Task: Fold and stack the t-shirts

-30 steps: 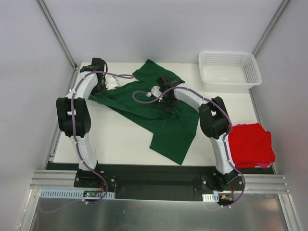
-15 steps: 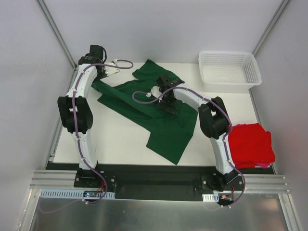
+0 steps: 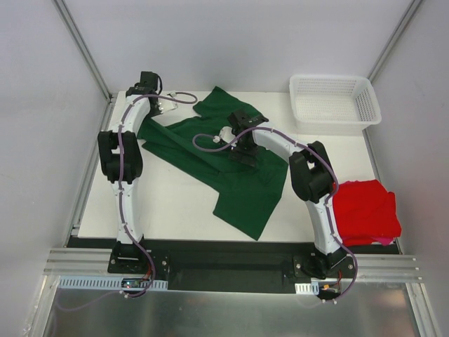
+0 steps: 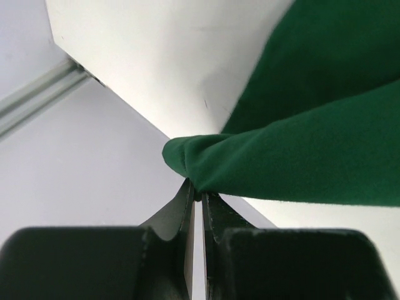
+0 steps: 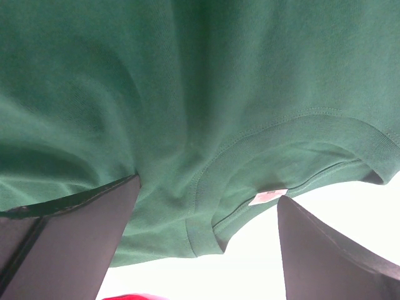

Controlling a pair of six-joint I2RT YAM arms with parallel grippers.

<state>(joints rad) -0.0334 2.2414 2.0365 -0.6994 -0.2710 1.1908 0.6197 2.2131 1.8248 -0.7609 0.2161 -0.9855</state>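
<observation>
Green shirt (image 3: 242, 189) lies rumpled across the middle of the table (image 3: 168, 210), with its far-left edge pinched tight between the fingers of the left gripper (image 4: 199, 194) at the far-left corner. Right gripper (image 5: 209, 190) is low over the shirt's middle, fingers spread wide, gripping nothing. Red shirt (image 3: 365, 210) lies near right

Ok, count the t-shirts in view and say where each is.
2. The dark green t-shirt is spread across the middle of the table; the red t-shirt lies at its near right corner.
</observation>
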